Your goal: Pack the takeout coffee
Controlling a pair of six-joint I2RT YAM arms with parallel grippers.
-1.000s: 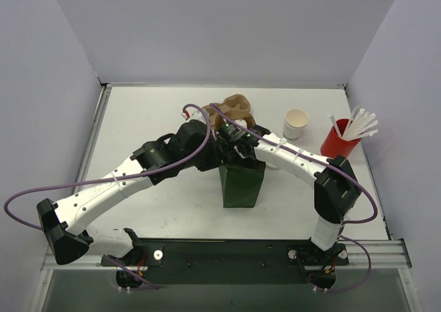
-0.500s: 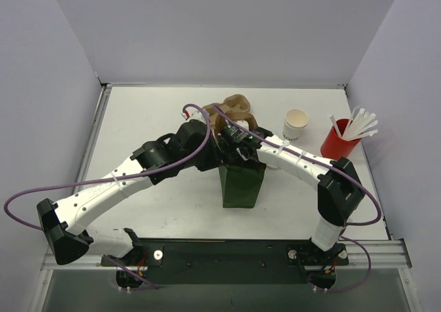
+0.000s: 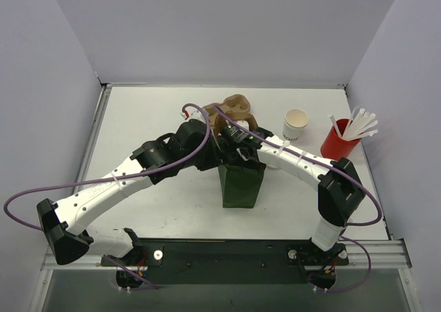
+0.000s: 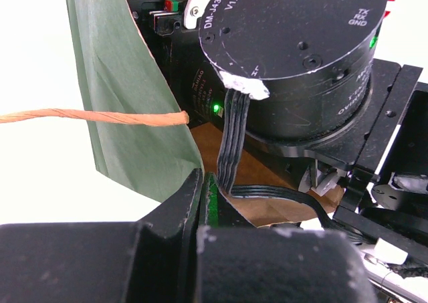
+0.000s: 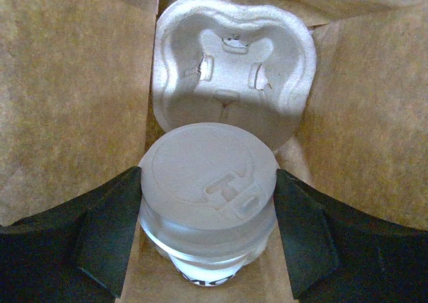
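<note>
Glossy white shells cover the long links of the left arm [image 3: 117, 184] and the right arm [image 3: 296, 162], with chunky matte black housings at the joints. A purple cable [image 3: 52, 187] loops along each arm. Close up, a round black motor housing [image 4: 294, 42] carries white print, "DM-J4310", "V1.1" and "TX RX GND", plus small recessed screws. A green LED [image 4: 216, 108] glows below it. A flat black ribbon cable [image 4: 231, 142] leaves from a dab of white glue [image 4: 242, 83]. The left claw [image 4: 202, 203] is scuffed black plastic. The right claw [image 5: 207, 223] has black, wedge-shaped fingers [image 5: 100, 233].
</note>
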